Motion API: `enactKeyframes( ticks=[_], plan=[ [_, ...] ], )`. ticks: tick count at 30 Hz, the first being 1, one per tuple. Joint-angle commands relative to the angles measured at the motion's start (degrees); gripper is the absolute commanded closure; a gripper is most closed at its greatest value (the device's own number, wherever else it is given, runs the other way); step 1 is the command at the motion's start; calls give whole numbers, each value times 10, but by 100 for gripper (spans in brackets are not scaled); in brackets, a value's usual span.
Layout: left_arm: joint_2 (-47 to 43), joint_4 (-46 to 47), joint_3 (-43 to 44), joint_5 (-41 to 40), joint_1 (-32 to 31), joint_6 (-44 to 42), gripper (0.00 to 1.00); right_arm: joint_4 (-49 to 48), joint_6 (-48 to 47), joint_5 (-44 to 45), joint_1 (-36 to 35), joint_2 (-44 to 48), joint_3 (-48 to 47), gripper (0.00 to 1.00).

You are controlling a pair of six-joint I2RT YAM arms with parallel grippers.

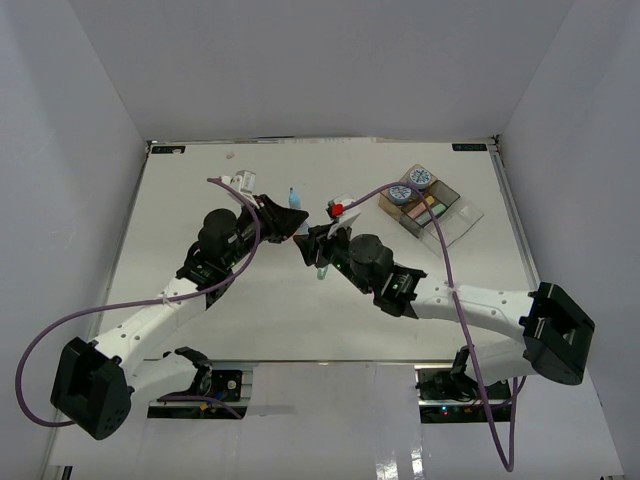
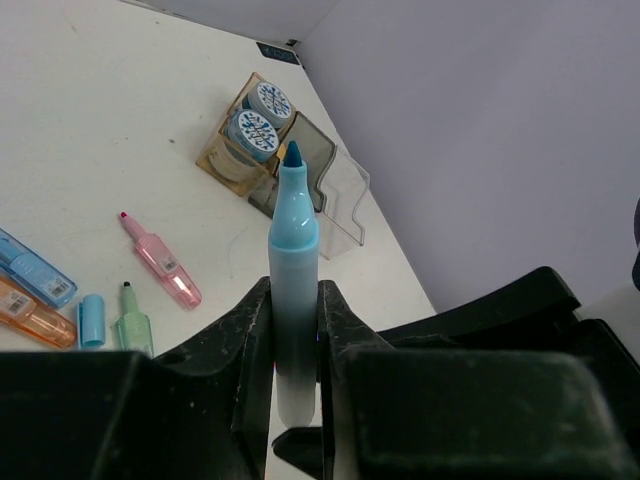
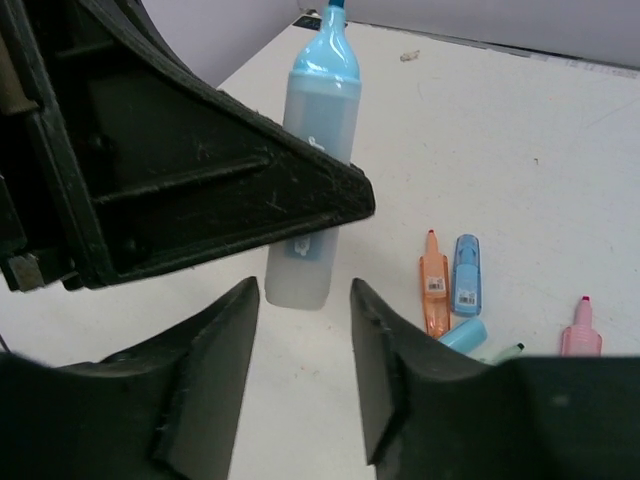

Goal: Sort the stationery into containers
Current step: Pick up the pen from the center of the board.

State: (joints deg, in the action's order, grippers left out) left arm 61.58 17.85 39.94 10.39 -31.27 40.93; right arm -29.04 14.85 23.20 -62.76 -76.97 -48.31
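Note:
My left gripper (image 2: 293, 305) is shut on an uncapped light-blue highlighter (image 2: 292, 240) and holds it above the table, tip pointing away. In the top view it (image 1: 293, 213) sits at mid-table. My right gripper (image 3: 300, 335) is open and empty, its jaws just below the highlighter's (image 3: 315, 150) rear end, not touching it. The joined transparent trays (image 2: 335, 205) stand at the far right (image 1: 462, 215), with two blue-and-white rolls (image 2: 255, 130) in the amber one. Loose on the table lie orange (image 3: 433, 285), blue (image 3: 466, 275), pink (image 2: 160, 262) and green (image 2: 131, 322) pieces and a blue cap (image 3: 463, 335).
White walls enclose the table on three sides. In the top view the two grippers meet at mid-table, and the right gripper (image 1: 318, 245) covers most of the loose pieces. A few pastel pieces (image 1: 428, 209) lie in a tray. Purple cables arch over both arms.

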Motion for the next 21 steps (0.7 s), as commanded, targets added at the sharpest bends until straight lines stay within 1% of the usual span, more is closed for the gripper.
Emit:
enactKeyframes(
  ticks=[1, 2, 4, 5, 7, 8, 10, 11, 12, 13, 14, 16, 18, 19, 20, 21],
  plan=[
    [-15, -8, 12, 2, -2, -21, 82, -30, 4, 24, -3, 15, 24, 50],
    [-16, -14, 12, -2, -2, -32, 83, -23, 6, 27, -3, 18, 30, 43],
    [-21, -26, 12, -14, -2, -46, 87, -15, 7, 31, -3, 32, 41, 36],
    [-24, -41, 14, -17, -2, -56, 87, -7, 6, 34, -2, 38, 50, 30],
    [-28, -56, 18, -23, -1, -88, 90, 23, 7, 40, 0, 54, 57, 23],
    [-31, -74, 23, -26, 1, -117, 90, 34, 8, 47, 3, 60, 64, 13],
    [-34, -111, 33, -33, 5, -151, 92, 84, 23, 47, 10, 74, 62, 1],
    [-35, -126, 39, -37, 10, -168, 92, 103, 29, 51, 12, 77, 59, 9],
    [-35, -138, 44, -41, 14, -186, 93, 116, 26, 44, 19, 79, 56, 10],
    [-34, -151, 55, -46, 17, -219, 94, 140, 19, 30, 25, 82, 53, 10],
    [-32, -175, 59, -49, 28, -233, 94, 159, 23, 14, 32, 82, 46, 10],
    [-23, -204, 71, -50, 40, -263, 94, 210, 30, 7, 53, 68, 18, 10],
    [-15, -237, 80, -42, 62, -276, 95, 250, 49, 4, 76, 50, -12, 10],
    [-10, -258, 87, -41, 67, -285, 95, 280, 56, -10, 81, 26, -41, 9],
    [-10, -265, 87, -41, 77, -291, 95, 289, 62, -17, 88, 10, -57, 6],
    [-12, -273, 87, -41, 81, -298, 95, 317, 71, -16, 95, -24, -94, 4]
  ],
)
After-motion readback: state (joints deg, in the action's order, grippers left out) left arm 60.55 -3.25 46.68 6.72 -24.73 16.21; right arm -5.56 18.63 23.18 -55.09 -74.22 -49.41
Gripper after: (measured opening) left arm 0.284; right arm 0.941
